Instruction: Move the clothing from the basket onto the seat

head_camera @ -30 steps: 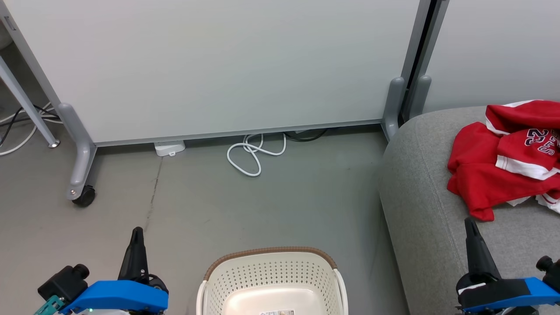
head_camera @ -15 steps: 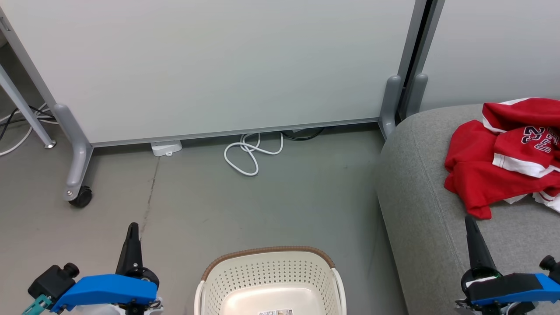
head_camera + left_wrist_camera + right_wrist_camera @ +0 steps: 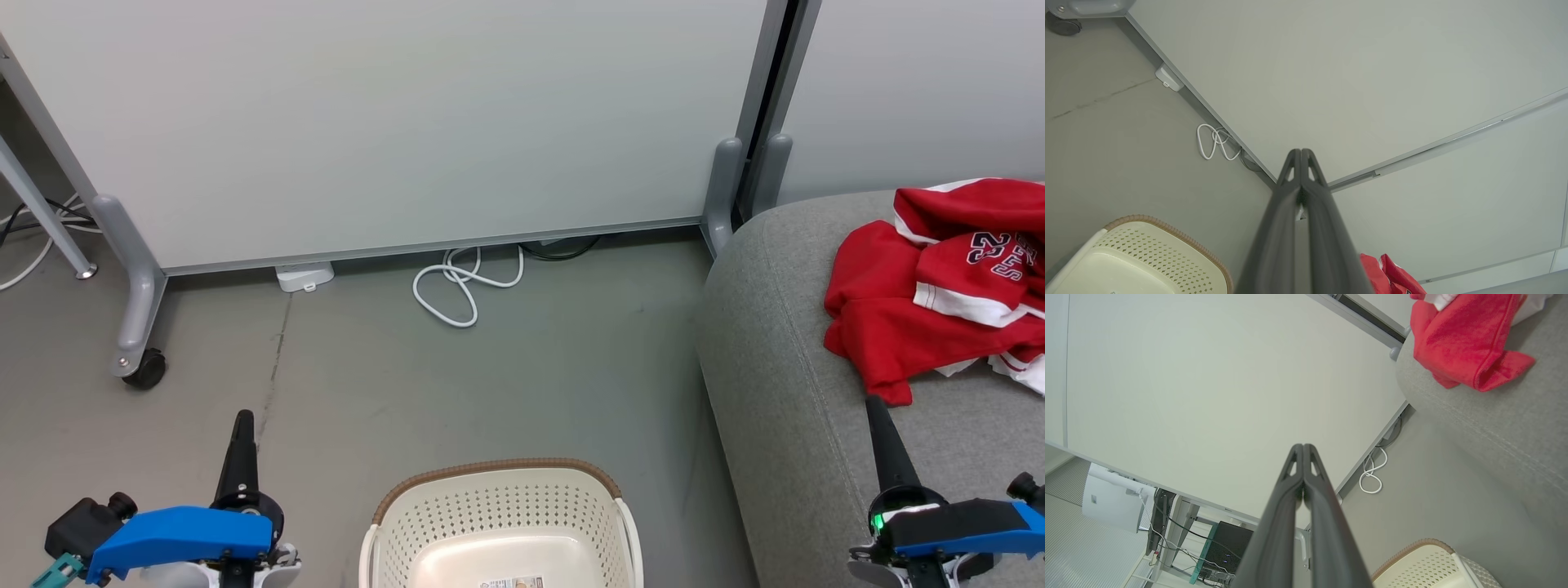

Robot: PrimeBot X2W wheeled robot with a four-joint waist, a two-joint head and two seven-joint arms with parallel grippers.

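We note a grey floor [image 3: 457, 384] before a pale wheeled partition [image 3: 408, 122], with the basket [image 3: 500, 510] standing on it between the two arms, its visible bottom bare. The clothing [image 3: 914, 327] lies heaped on the seat [image 3: 775, 392], just ahead of the right gripper [image 3: 872, 402] and well across from the left gripper [image 3: 242, 418], so the right arm is the nearer. Both grippers have their fingers pressed together on nothing, and we judge the transfer still to be done.

Clothing [image 3: 922, 327] on seat [image 3: 784, 408] — right of basket [image 3: 498, 506].
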